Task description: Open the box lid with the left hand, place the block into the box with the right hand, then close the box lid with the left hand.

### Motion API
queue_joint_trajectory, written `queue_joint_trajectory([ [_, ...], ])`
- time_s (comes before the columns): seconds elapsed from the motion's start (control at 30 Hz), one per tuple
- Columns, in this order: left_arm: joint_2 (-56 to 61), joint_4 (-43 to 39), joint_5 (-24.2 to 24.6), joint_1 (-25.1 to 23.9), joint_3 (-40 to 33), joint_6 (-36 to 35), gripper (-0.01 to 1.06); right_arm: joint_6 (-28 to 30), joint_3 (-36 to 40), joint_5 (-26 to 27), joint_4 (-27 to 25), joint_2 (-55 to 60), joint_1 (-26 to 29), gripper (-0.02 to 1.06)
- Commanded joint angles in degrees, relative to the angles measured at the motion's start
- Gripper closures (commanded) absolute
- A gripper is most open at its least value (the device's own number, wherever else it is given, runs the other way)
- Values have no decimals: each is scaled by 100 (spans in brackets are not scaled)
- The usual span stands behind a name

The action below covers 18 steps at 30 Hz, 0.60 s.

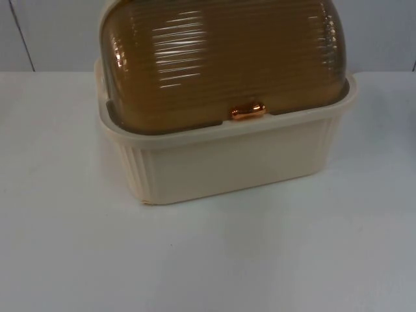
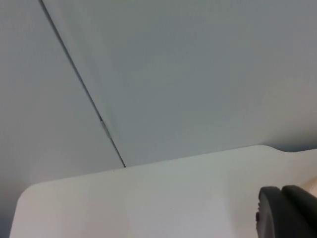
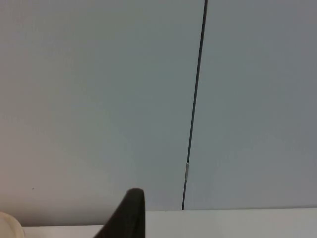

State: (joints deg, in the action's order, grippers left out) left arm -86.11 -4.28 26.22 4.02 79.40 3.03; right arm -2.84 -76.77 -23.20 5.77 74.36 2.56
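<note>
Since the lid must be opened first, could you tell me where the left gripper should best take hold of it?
Grip the small copper handle at the front edge of the brown ribbed lid, coming from the front. It sticks out above the cream box; the domed lid itself looks too smooth and wide.

White table top, bare in front; grey partition wall behind, dark vertical seam.

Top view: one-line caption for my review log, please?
Cream ribbed box on white table, its amber ribbed lid closed, copper handle facing front.
</note>
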Motion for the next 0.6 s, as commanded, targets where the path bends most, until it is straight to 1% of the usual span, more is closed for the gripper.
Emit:
queue_joint_trajectory([
  [0.0,1,-44,-20,82,57,-41,84,27,-31,-14,-7,-64,2,0],
  [0.03,1,-44,-20,82,57,-41,84,27,-31,-14,-7,-64,2,0],
  [0.07,1,-42,-20,130,57,-15,72,27,-31,-14,-7,-64,2,0],
  [0.13,1,-42,-40,251,57,-15,37,27,-31,-14,-7,-64,2,0],
  [0.17,1,-42,-57,292,57,-15,15,27,-31,-14,4,-64,2,0],
  [0.2,1,-27,-102,341,57,-42,0,27,-31,-14,4,-64,2,0],
  [0.27,14,12,-131,350,57,-51,0,27,-31,-25,4,-64,2,0],
  [0.33,49,217,-182,350,57,-51,0,27,-31,-25,4,-64,2,0],
  [0.57,364,249,-341,350,57,-51,0,27,-31,-86,4,-76,2,0],
])
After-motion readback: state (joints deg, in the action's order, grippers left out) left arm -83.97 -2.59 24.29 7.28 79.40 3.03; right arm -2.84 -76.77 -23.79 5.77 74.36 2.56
